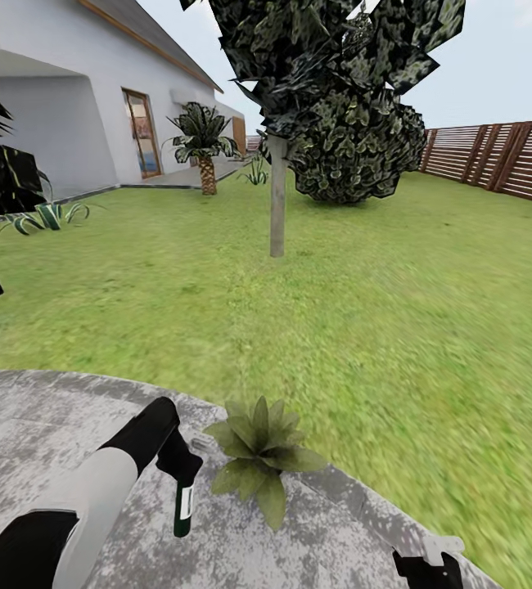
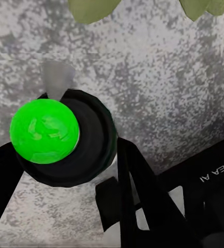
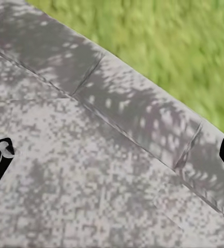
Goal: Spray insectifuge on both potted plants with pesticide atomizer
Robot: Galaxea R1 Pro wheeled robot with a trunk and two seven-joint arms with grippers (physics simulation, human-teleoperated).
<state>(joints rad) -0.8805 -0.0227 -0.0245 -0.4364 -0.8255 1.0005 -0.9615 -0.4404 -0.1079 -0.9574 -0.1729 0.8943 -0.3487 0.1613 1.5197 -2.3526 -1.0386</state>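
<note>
My left gripper [image 1: 179, 468] is shut on the pesticide atomizer [image 1: 183, 505], a slim dark green bottle with a white label band that hangs below the fingers over the grey patio [image 1: 29, 425]. In the left wrist view a round bright green end of the atomizer [image 2: 44, 132] sits between the black fingers [image 2: 137, 188]. One potted plant [image 1: 259, 451], a low rosette of pointed green leaves, stands just right of the bottle at the patio's edge; its leaf tips [image 2: 91, 8] show in the left wrist view. The other potted plant is out of view. My right gripper [image 1: 430, 566] is open and holds nothing, over the patio [image 3: 91, 170].
Lawn [image 1: 364, 311] stretches ahead beyond the curved patio edge. A thin tree trunk [image 1: 277, 196] stands mid-lawn with a dark bush [image 1: 356, 147] behind it. A palm [image 1: 207, 155] and a striped agave [image 1: 49, 214] stand by the white house [image 1: 61, 98]. A slatted wooden fence [image 1: 503, 159] runs at right.
</note>
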